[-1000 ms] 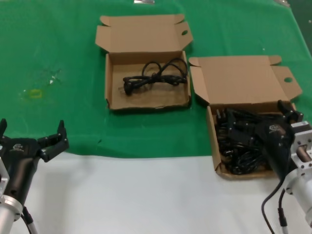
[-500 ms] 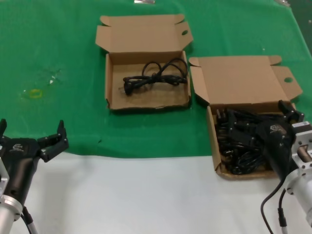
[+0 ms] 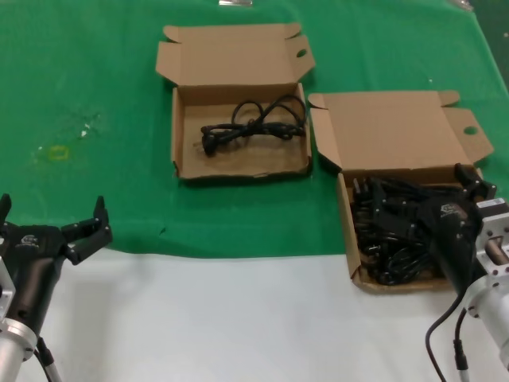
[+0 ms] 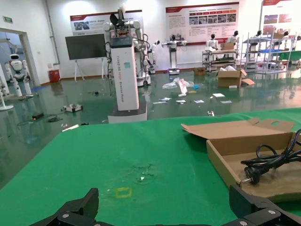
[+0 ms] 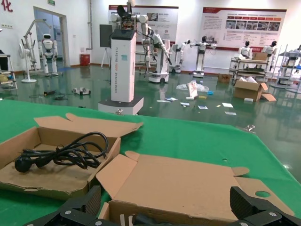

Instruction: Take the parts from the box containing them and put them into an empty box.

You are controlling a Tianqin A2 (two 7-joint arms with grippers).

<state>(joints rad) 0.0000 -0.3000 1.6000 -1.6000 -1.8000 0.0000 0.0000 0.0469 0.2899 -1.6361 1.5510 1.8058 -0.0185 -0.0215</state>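
Black, limp coiled power cords (image 3: 390, 235) fill the brown cardboard box (image 3: 347, 223) at lower right; the right gripper (image 3: 425, 208) hovers spread above them. Light, tangle-prone: pinch a bunched loop.

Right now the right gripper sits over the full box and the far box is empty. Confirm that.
Not quite. The right gripper does sit over the full box, but the far box is not empty: the head view shows one coiled cord lying in it. The left gripper waits open by the table's near edge.
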